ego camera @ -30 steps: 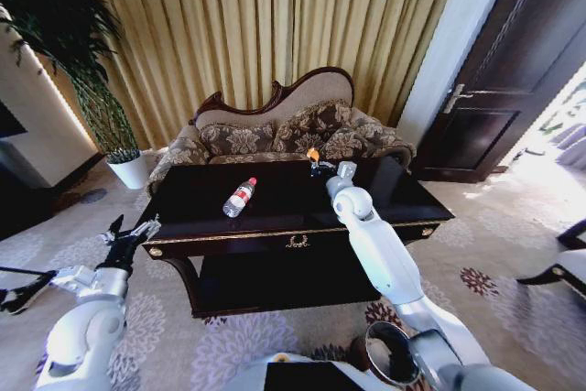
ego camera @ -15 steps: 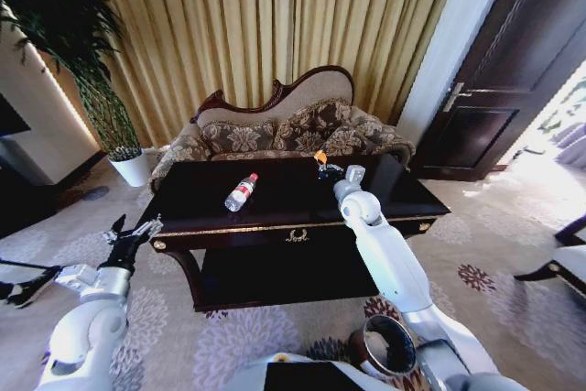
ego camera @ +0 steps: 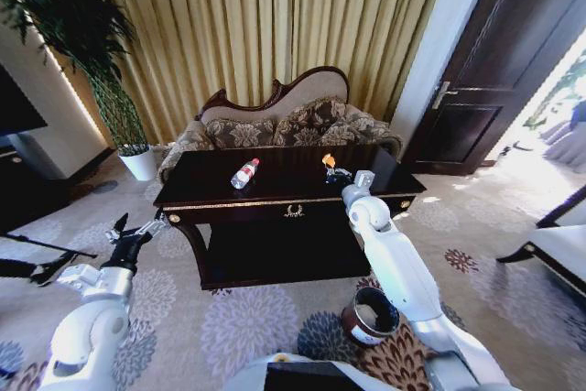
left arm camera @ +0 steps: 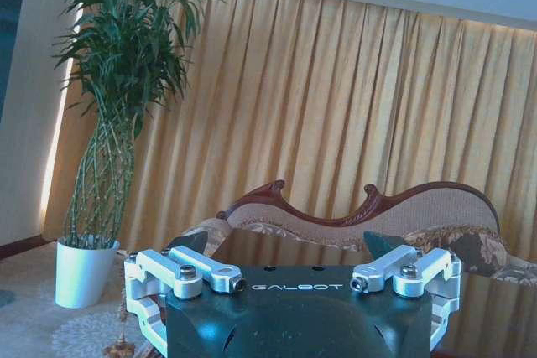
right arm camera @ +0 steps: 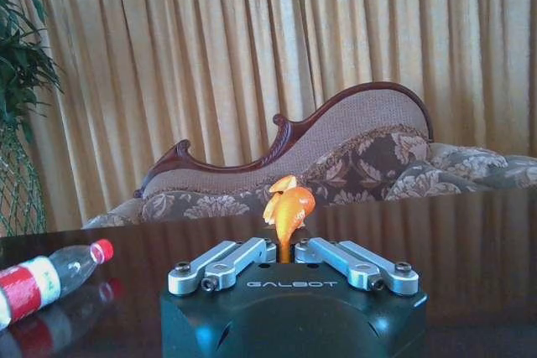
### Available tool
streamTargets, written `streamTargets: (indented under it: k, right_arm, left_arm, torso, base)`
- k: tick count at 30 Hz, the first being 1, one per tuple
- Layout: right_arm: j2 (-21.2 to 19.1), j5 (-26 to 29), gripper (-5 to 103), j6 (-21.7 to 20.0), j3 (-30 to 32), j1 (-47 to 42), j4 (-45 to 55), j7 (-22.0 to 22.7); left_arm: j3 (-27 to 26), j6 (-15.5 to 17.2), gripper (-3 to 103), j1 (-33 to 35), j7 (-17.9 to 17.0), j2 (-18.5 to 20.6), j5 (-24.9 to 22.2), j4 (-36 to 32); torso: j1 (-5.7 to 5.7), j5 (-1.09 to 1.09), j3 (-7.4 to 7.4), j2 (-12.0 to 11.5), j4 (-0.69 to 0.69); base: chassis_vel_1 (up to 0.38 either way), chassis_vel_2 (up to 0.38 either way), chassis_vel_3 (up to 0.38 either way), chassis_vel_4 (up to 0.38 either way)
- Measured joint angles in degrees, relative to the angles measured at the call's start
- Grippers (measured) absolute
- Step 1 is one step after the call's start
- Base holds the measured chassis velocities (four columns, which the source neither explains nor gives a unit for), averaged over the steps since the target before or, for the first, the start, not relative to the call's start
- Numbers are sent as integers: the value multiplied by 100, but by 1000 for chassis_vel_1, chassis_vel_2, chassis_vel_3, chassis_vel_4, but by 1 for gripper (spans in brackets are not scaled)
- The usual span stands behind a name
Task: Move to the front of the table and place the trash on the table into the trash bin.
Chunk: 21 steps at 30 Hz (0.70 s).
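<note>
The right gripper (right arm camera: 287, 251), closed on the orange piece (right arm camera: 289, 204) above the tabletop (ego camera: 284, 182), must next carry it to the bin (ego camera: 371, 315).

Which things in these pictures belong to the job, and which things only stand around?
Belonging to the job:
- table
- plastic bottle, lying on the table
- orange piece, held in the shut right gripper
- trash bin, on the carpet

Only standing around:
- sofa behind the table
- potted plant
- curtains
- door
- left gripper, open, idle beside the table
</note>
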Motion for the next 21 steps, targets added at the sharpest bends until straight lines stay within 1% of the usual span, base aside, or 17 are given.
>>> streamTargets:
  k: [8, 16, 21]
  right_arm:
    - [-2, -10, 5, 98, 63, -140, 23, -105]
    - [58, -157, 5, 144, 232, -368, -64, -328]
    - [76, -442, 5, 414, 459, -627, -528, -550]
  left_arm:
    - [1, 1, 100, 24, -3, -21, 8, -27]
    - [-18, -1, 100, 44, 0, -48, 13, -19]
    - [-39, -21, 100, 42, 15, -45, 8, 29]
  torso:
    - [-1, -1, -1, 0, 1]
    - [1, -1, 1, -1, 1]
    - [4, -1, 2, -3, 0]
  base:
    - [133, -140, -136, 134]
    - [22, -15, -26, 22]
    - [0, 0, 0, 0]
